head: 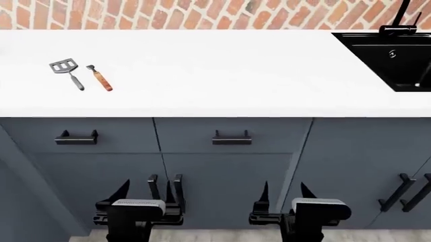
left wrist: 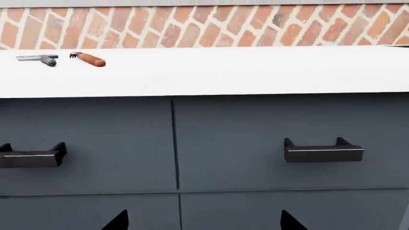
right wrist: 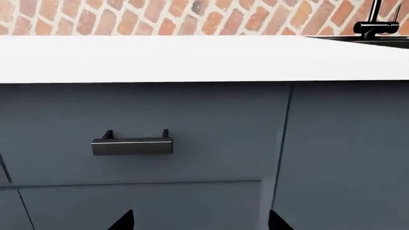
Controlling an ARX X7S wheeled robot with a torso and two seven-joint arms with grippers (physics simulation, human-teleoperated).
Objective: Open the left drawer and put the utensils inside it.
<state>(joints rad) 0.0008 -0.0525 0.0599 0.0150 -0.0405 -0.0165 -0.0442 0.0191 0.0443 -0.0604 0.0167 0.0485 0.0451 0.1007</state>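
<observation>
The utensils lie on the white counter at the left: a grey slotted spatula (head: 67, 73) (left wrist: 38, 58) and, beside it, a short fork with an orange-brown handle (head: 100, 78) (left wrist: 89, 59). Below them the left drawer (head: 114, 135) (left wrist: 96, 139) is closed, its black bar handle (head: 76, 137) (left wrist: 30, 156) untouched. My left gripper (head: 145, 194) (left wrist: 204, 223) hangs open low in front of the cabinet, below and right of that handle. My right gripper (head: 285, 194) (right wrist: 200, 223) is open too, under the neighbouring drawer's handle (head: 231, 137) (right wrist: 132, 143). Neither holds anything.
A black sink (head: 384, 55) with a faucet (head: 398, 20) is set into the counter at the far right. Tall cabinet doors with vertical black handles (head: 165, 186) (head: 397, 191) stand below the drawers. A brick wall (head: 202, 12) backs the counter.
</observation>
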